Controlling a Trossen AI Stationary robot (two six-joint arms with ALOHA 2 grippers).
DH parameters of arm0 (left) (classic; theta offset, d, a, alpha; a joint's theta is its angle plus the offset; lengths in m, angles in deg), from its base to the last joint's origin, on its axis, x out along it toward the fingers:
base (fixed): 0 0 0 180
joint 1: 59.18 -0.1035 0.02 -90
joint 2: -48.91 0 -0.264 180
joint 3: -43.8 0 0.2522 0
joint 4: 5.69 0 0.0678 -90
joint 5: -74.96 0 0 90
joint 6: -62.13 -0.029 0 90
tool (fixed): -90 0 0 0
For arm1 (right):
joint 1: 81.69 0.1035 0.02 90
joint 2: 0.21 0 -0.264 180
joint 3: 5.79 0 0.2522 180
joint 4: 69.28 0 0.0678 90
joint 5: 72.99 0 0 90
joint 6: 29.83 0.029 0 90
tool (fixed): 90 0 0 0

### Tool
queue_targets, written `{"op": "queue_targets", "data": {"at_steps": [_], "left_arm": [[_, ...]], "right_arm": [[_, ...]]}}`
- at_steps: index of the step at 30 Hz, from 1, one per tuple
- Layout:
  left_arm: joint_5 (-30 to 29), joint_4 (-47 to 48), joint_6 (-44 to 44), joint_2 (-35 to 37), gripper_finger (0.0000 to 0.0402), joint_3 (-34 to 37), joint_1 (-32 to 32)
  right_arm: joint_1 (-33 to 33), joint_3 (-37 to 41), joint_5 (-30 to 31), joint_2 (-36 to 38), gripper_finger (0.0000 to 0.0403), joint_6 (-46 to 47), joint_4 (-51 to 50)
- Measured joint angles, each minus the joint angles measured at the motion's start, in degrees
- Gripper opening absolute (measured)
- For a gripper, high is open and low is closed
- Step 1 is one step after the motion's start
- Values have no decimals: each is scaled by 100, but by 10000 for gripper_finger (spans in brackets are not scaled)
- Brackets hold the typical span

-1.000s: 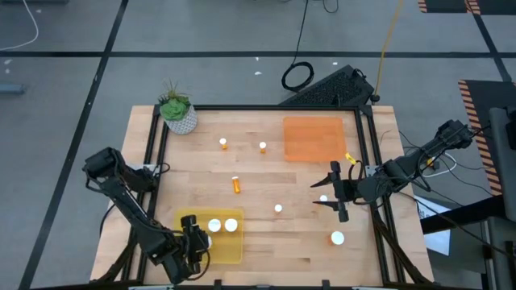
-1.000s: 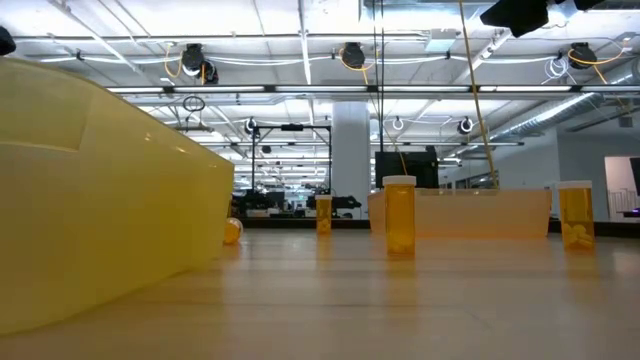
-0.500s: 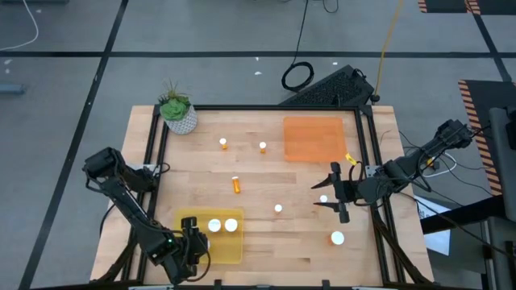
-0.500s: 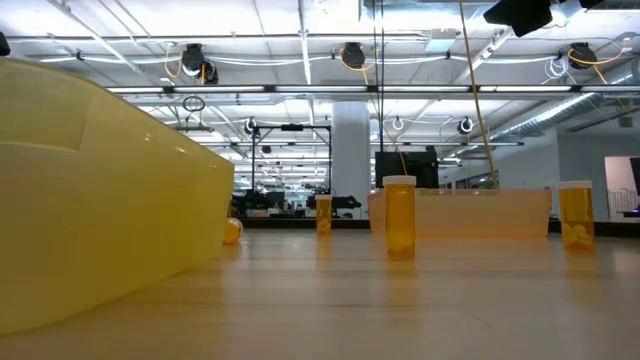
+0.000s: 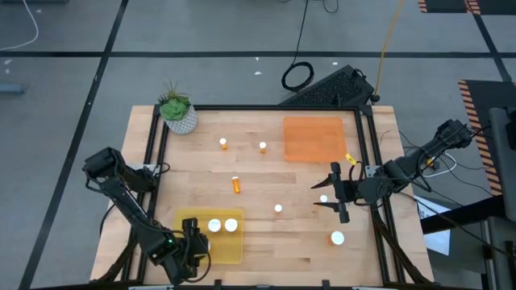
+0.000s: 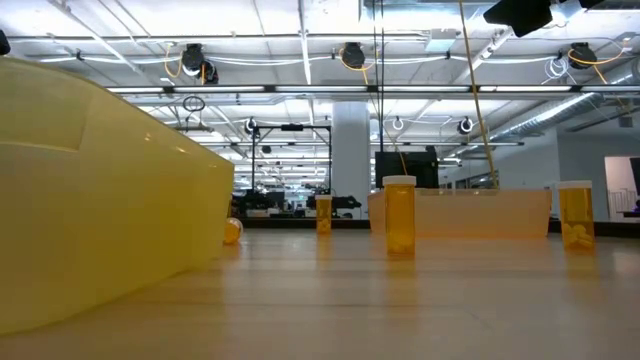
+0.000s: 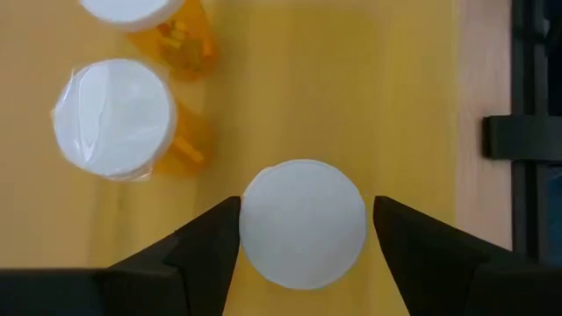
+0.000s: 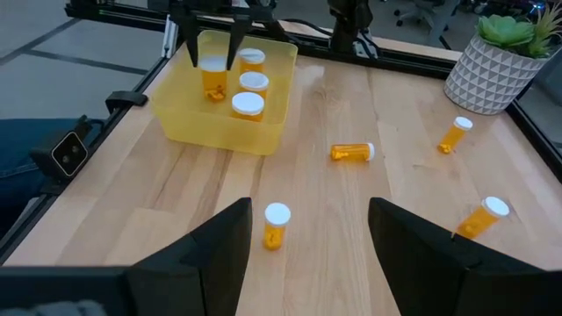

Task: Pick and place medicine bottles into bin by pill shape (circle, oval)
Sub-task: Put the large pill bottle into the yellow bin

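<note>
**A:** What sits around the two arms?

**B:** On the bench (image 5: 258, 234) the yellow tray (image 5: 211, 250) lies at the near left, with three white-capped bottles (image 5: 222, 225) standing inside it. The left gripper (image 7: 303, 230) hangs over that tray, its jaws on either side of a fourth bottle (image 7: 303, 222), touching or nearly touching the cap. The orange tray (image 5: 314, 138) lies at the far right. A white pot with a green plant (image 5: 177, 111) stands at the far left corner.

**A:** And the loose bottles?

**B:** Two stand near the far edge (image 5: 223, 143) and (image 5: 263, 147), one lies on its side mid-bench (image 5: 236, 184), one stands toward the middle (image 5: 278, 209), one stands well below the right gripper (image 5: 324, 198), and a wide-capped one (image 5: 337, 238) stands at the near right.

**A:** How are the right jaws?

**B:** Spread wide, hovering above the bench right of centre.

**A:** Anything in the way?

**B:** Two of the bottles in the yellow tray stand just beside the one between the left jaws. Nothing crowds the right gripper.

**A:** Any change from half a second ago?

**B:** None that shows; arms, trays and bottles all lie as before.
</note>
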Motion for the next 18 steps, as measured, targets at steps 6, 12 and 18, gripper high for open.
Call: {"op": "queue_targets", "data": {"at_steps": [6, 12, 18], "left_arm": [[44, 65, -48, -4, 254, -83, 0], [2, 389, -187, -4, 255, -372, -7], [-210, 1047, -145, -4, 247, -856, -7]], "right_arm": [[2, -1, 0, 0, 221, 110, -1], [38, 0, -136, 0, 221, 629, -145], [443, -2, -255, -2, 221, 1521, -769]]}}
